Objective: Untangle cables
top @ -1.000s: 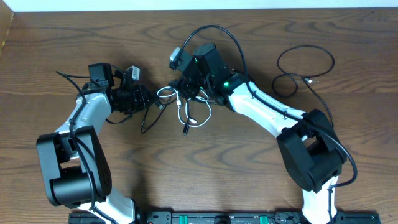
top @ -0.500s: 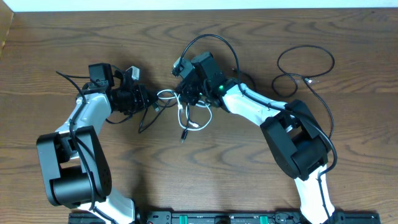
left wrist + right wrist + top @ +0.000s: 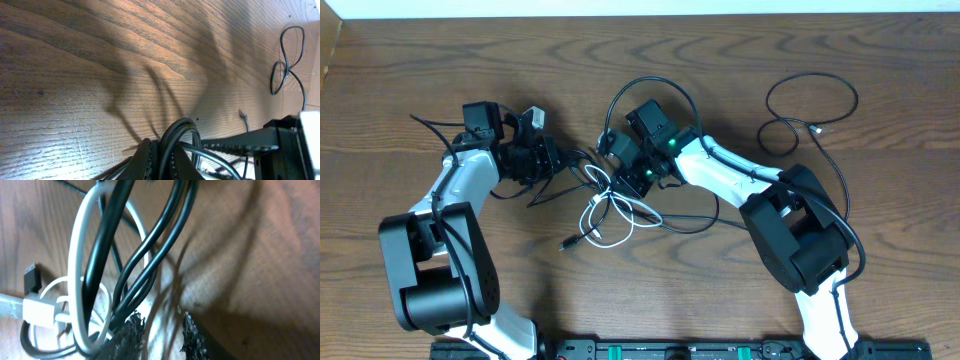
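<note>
The tangled cables, one white and a few thin black ones, lie between my two grippers at the table's middle. My left gripper is shut on a black cable loop that rises between its fingers. My right gripper hovers over the tangle's top. In the right wrist view its jaws stand narrowly apart with bare wood showing between them. The white cable and black cables run just beside the left finger, not in the gap.
A separate black cable lies looped at the far right, also seen in the left wrist view. A black plug end points toward the front left. A black strand trails right under my right arm.
My right gripper has moved toward the front and its jaws have narrowed. The tangle has been dragged and spread toward the front left. The left arm has stayed put.
</note>
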